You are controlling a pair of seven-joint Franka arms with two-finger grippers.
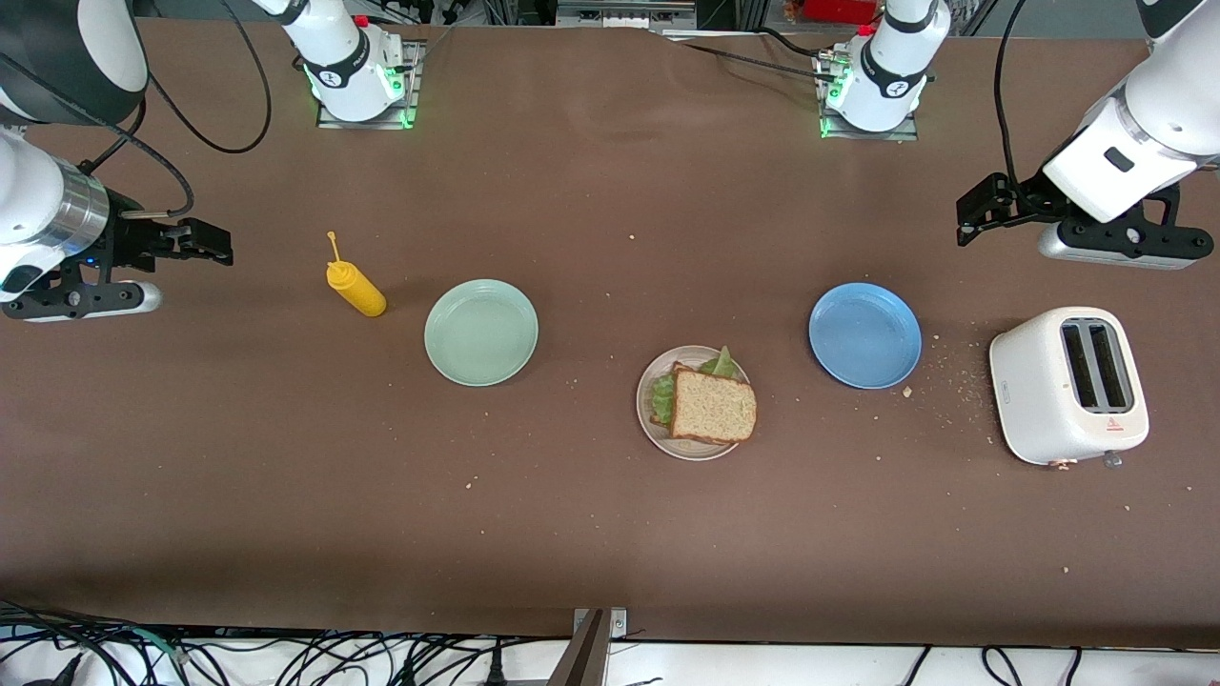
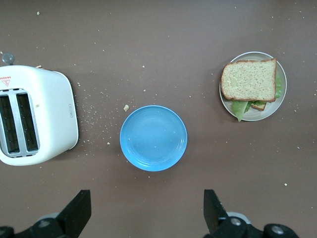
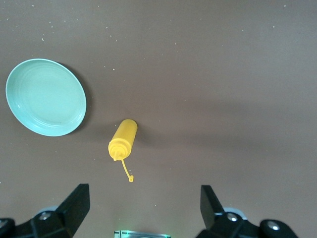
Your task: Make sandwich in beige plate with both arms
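The sandwich lies on the beige plate in the middle of the table: a speckled bread slice on top, green lettuce sticking out, and a second slice under it. It also shows in the left wrist view on its plate. My left gripper hangs open and empty above the table at the left arm's end, over bare table beside the blue plate. My right gripper hangs open and empty above the right arm's end, near the yellow bottle.
An empty mint-green plate and a yellow squeeze bottle lie toward the right arm's end. An empty blue plate and a white toaster stand toward the left arm's end, with crumbs scattered between them.
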